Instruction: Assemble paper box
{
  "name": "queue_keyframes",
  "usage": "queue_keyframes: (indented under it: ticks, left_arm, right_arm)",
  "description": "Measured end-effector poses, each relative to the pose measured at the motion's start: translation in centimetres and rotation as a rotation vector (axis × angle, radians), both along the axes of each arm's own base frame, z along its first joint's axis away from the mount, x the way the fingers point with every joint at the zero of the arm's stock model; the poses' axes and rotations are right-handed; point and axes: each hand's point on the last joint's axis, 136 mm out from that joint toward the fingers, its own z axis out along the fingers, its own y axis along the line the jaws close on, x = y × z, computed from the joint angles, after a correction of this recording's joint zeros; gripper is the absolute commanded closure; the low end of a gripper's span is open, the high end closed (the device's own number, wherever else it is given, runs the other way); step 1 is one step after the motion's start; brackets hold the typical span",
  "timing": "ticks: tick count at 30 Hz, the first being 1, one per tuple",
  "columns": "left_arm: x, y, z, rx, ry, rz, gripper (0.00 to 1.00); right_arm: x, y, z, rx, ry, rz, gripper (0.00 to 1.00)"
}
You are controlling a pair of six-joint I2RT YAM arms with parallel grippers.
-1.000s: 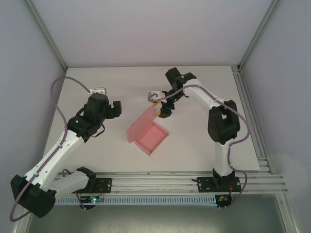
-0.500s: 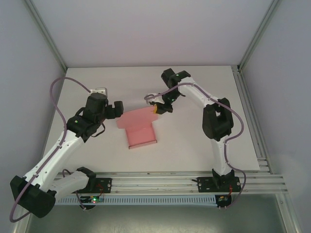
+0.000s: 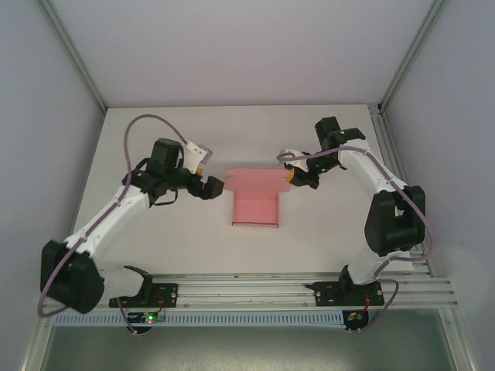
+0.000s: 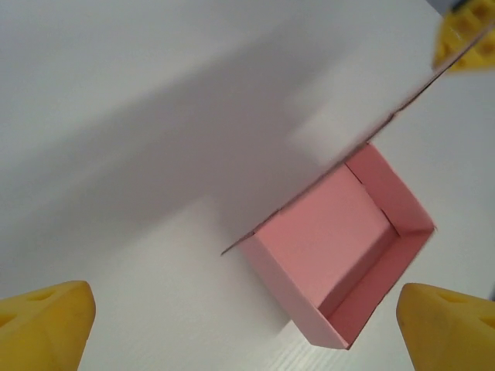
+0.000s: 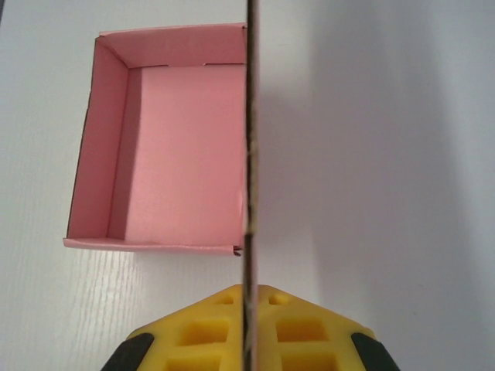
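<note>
The pink paper box (image 3: 257, 209) lies at mid-table as an open tray, its lid flap (image 3: 259, 179) standing up along the far side. My right gripper (image 3: 289, 179) is shut on the right end of that flap. In the right wrist view the flap (image 5: 249, 154) runs edge-on between the yellow fingers (image 5: 193, 336), with the tray (image 5: 174, 147) to its left. My left gripper (image 3: 210, 186) hangs open just left of the box, apart from it. Its wrist view has the tray (image 4: 340, 263) ahead between two wide-set yellow fingertips (image 4: 42, 325).
The white table (image 3: 155, 247) has bare room around the box. Aluminium rails (image 3: 294, 286) run along the near edge, and a frame post and rail (image 3: 390, 154) line the right side. Pale walls close in the back and sides.
The right gripper shut on the lid flap and pulled it rightward, turning the box square to the table. The left arm swung right, up close to the box's left side.
</note>
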Motion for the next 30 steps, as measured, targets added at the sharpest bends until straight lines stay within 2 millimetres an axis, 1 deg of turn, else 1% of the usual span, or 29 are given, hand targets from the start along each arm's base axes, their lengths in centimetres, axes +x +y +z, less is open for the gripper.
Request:
queue_keyframes:
  ticks: [2, 3, 4, 5, 7, 9, 15, 16, 17, 19, 21, 24, 25, 27, 30]
  left_arm:
    - [0.4, -1.2, -1.5, -0.009, 0.036, -0.087, 0.05]
    - [0.8, -1.7, -1.9, -0.016, 0.046, -0.121, 0.08]
    - [1.2, -2.4, -1.9, -0.029, 0.051, -0.163, 0.14]
    - [1.4, -2.9, -1.8, -0.043, 0.049, -0.204, 0.19]
    - [1.7, -3.9, -1.1, -0.073, 0.025, -0.289, 0.25]
    - [1.6, -4.5, -0.5, -0.087, 0.0, -0.339, 0.35]
    - [0.9, -4.8, -0.7, -0.069, -0.018, -0.383, 0.4]
    - [0.9, -4.7, -0.8, -0.061, -0.018, -0.379, 0.42]
    - [1.0, -4.6, -1.0, -0.05, -0.015, -0.371, 0.46]
    - [1.2, -4.2, -1.6, -0.018, -0.011, -0.351, 0.57]
    - [1.5, -3.7, -2.1, 0.018, -0.006, -0.327, 0.63]
    - [1.9, -3.2, -2.6, 0.06, 0.001, -0.289, 0.79]
    - [2.0, -3.1, -2.7, 0.069, 0.001, -0.282, 0.81]
    - [2.0, -3.2, -2.9, 0.085, 0.002, -0.277, 0.86]
    - [1.6, -3.6, -3.3, 0.115, 0.001, -0.283, 1.0]
  right_arm:
    - [-0.4, 0.2, 0.1, 0.016, 0.006, 0.02, 1.0]
    - [-0.5, 0.3, 0.2, 0.025, 0.006, 0.024, 1.0]
    - [-0.5, 0.4, 0.3, 0.032, 0.008, 0.025, 1.0]
    - [-0.5, 0.4, 0.3, 0.035, 0.007, 0.023, 1.0]
    - [-0.2, 0.5, 0.4, 0.04, -0.001, 0.018, 1.0]
    - [-0.1, 0.5, 0.4, 0.04, -0.004, 0.015, 1.0]
    - [0.1, 0.5, 0.6, 0.042, -0.002, 0.003, 1.0]
    - [0.2, 0.5, 0.7, 0.042, -0.001, 0.001, 1.0]
    - [0.3, 0.5, 0.7, 0.042, -0.003, -0.002, 1.0]
    - [0.3, 0.6, 0.9, 0.043, -0.002, -0.007, 1.0]
    - [0.4, 0.6, 0.9, 0.043, 0.002, -0.014, 1.0]
    - [0.4, 0.5, 0.8, 0.036, 0.007, -0.021, 1.0]
    - [0.4, 0.5, 0.8, 0.035, 0.01, -0.022, 1.0]
    - [0.5, 0.4, 0.5, 0.028, 0.02, -0.031, 1.0]
    - [1.0, 0.1, 0.2, 0.015, 0.03, -0.061, 1.0]
